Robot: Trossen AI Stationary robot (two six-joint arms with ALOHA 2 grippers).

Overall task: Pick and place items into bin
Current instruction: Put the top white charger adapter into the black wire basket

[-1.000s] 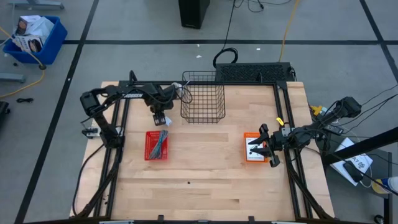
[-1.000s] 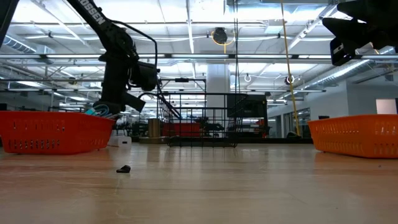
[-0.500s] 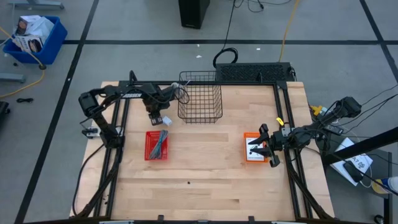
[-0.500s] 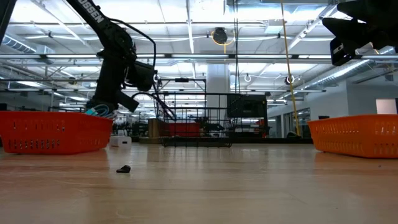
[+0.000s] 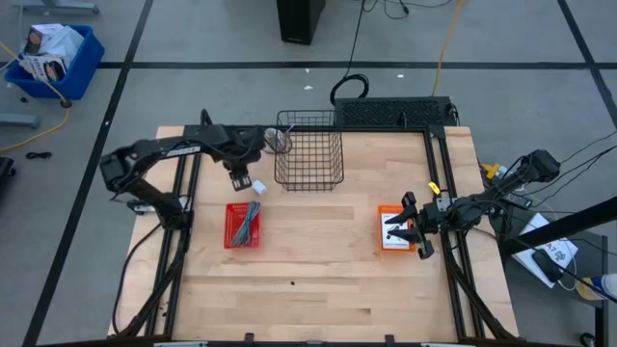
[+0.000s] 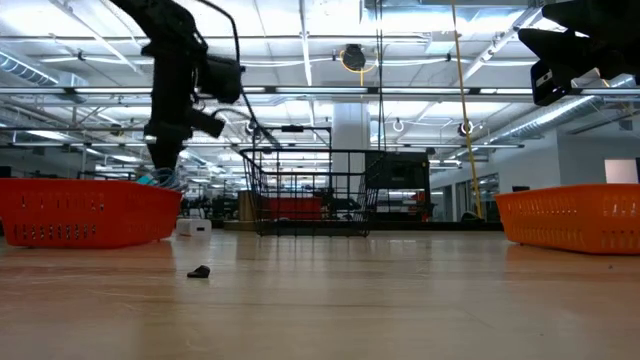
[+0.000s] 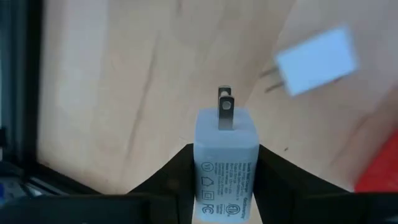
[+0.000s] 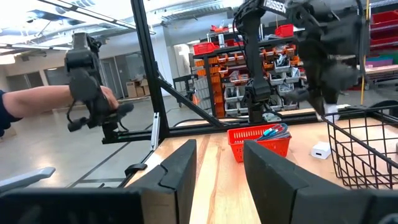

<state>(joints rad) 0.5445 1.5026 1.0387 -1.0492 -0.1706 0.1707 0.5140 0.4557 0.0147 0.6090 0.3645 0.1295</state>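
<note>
Charger plug (image 7: 226, 163), small, hard, light and a bit slippery, sits pinched by its flat sides in the left claw (image 7: 225, 171), another white one (image 7: 316, 61) on the table (image 7: 124, 93) just ahead.

Two white plug adapters (image 7: 226, 163), two orange trays (image 5: 243, 225), one wire basket (image 5: 308, 154), two arms.

The wooden table (image 5: 318, 270) is the landmark. Beyond its far edge, on the grey floor, stand a black cabinet (image 5: 300, 20) and a blue bin (image 5: 56, 60) off the far left corner. A yellow cable (image 5: 445, 39) runs away past the far right corner. In the right wrist view a person's hand (image 8: 102, 99) grips a handle beside the table.
</note>
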